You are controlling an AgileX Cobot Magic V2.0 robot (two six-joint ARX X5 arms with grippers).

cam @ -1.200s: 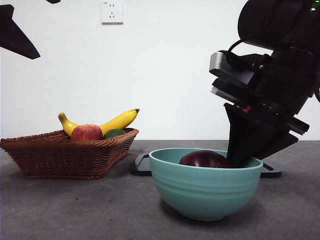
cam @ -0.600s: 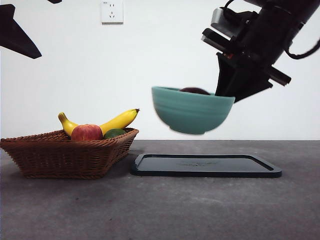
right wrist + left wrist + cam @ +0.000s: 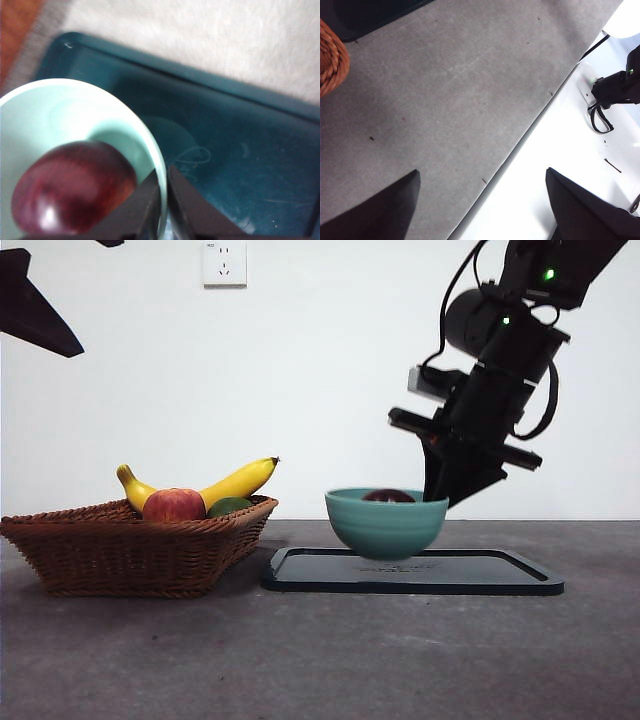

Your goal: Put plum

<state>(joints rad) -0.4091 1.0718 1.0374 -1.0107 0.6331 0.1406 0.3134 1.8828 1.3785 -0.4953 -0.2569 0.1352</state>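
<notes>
So the plum [image 3: 388, 496] is sitting inside a teal bowl [image 3: 386, 525], only its dark glossy top poking over the rim from the front. In the right wrist view it's a fat maroon ball [image 3: 74, 187] against the pale smooth inside of the bowl [image 3: 60, 115]. The right gripper [image 3: 163, 192] has its two black jaws pinched shut on the bowl's rim, one inside, one outside; from the front it [image 3: 440, 498] comes down at the bowl's 3 o'clock edge. The bowl sits right at or just above a flat dark tray [image 3: 500, 575] with rounded corners, can't tell if it's touching.

Over at 9 o'clock of the tray, close by, there's a woven wicker basket [image 3: 130, 550] with a banana [image 3: 240, 480], a red fruit [image 3: 173, 505] and something green [image 3: 229, 506].

The left gripper [image 3: 480, 200] hangs over bare grey tabletop [image 3: 445, 90], jaws wide apart, holding nothing.
</notes>
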